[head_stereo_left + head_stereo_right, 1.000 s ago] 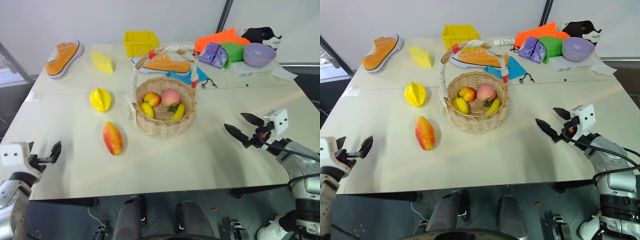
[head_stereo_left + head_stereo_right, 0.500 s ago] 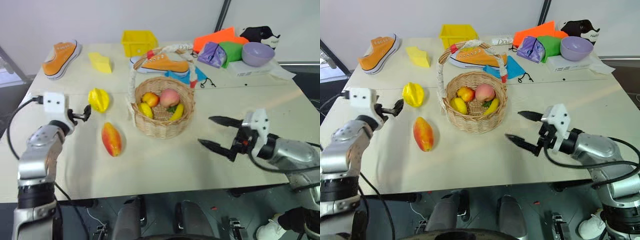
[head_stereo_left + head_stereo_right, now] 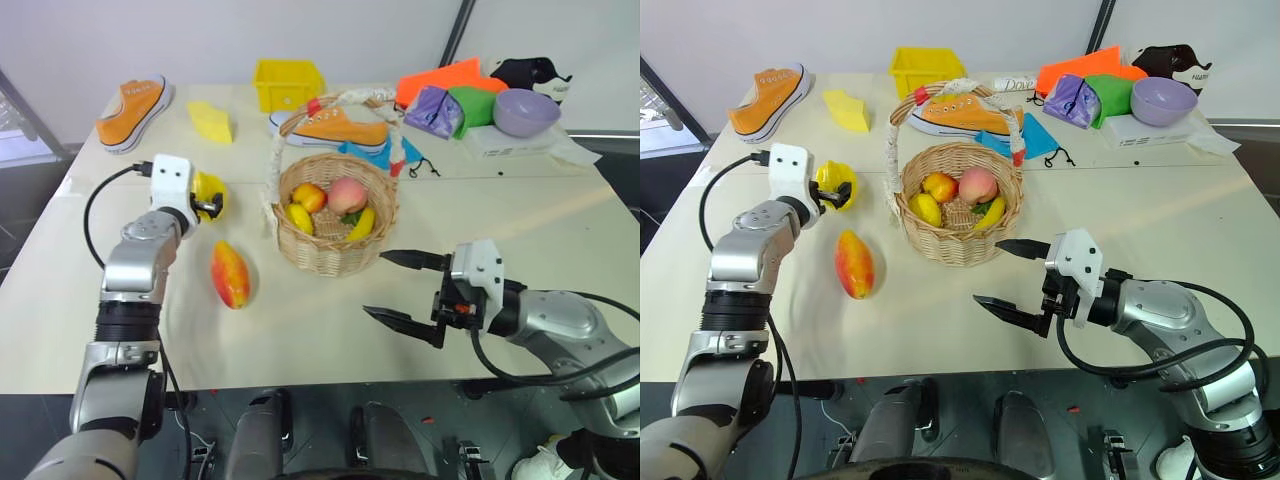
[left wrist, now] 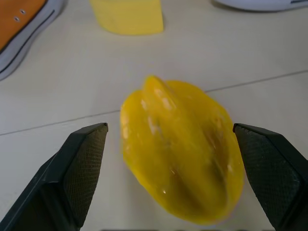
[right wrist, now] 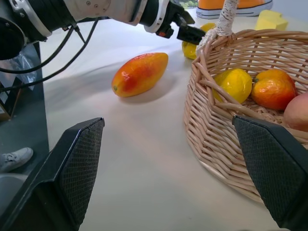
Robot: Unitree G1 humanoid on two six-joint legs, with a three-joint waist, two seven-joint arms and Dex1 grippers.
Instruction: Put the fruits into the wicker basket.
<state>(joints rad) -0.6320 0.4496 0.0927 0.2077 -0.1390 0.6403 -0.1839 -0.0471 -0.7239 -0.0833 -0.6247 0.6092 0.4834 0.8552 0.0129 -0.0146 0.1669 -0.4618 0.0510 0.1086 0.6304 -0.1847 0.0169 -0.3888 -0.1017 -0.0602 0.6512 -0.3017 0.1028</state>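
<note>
The yellow ridged starfruit [image 4: 180,159] lies on the table left of the wicker basket [image 3: 330,255]. My left gripper [image 3: 210,205] is at it, open, with a finger on each side of the fruit and gaps showing in the left wrist view. The red-orange mango [image 3: 229,274] lies nearer the front, beside my left forearm, untouched. The basket holds several small fruits under its white-wrapped handle [image 3: 345,97]. My right gripper [image 3: 377,284] hovers open and empty in front of the basket, to its right, pointing left.
At the back stand an orange sneaker [image 3: 133,112], a pale yellow wedge [image 3: 212,122], a yellow plastic bin [image 3: 286,84], a second sneaker [image 3: 335,128] behind the basket, coloured bags [image 3: 450,95] and a purple bowl [image 3: 525,110]. The table's front edge runs just below my right gripper.
My left arm has reached forward and right until its fingers flank the starfruit. My right gripper has drawn left and in, staying open. The fruits and basket lie as before.
</note>
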